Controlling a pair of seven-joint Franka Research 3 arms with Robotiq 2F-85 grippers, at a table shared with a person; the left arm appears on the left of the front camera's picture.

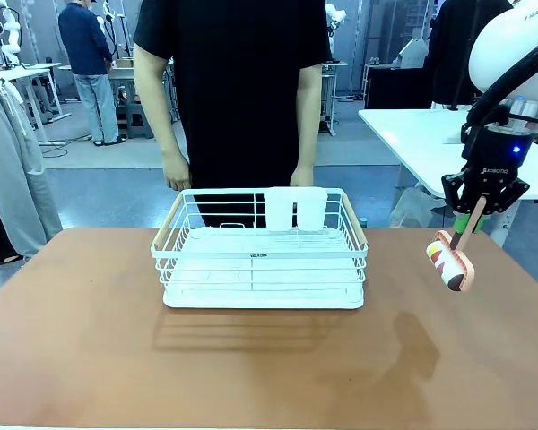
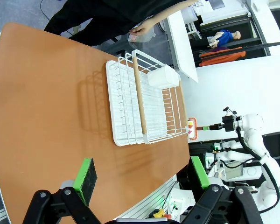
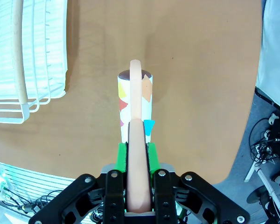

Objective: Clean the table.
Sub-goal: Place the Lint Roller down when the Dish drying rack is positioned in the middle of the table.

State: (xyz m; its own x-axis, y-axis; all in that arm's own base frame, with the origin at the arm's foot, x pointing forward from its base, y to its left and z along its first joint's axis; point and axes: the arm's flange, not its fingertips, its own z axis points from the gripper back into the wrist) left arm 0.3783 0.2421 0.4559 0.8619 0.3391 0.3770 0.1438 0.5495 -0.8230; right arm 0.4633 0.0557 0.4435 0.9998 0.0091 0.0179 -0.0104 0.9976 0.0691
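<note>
Terracotta table (image 1: 90, 358) bare up front, white dish rack (image 1: 260, 255) mid-table | right gripper (image 1: 481, 208) clamps lint roller (image 1: 451, 260) handle, aloft near right edge | left gripper (image 2: 142, 179) open | next: lower roller, sweep.

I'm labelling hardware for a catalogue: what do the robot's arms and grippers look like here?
The right arm is glossy white with a black wrist ring bearing a blue light. The right gripper and left gripper are black linkages with bolted joints and bright green pads.
</note>
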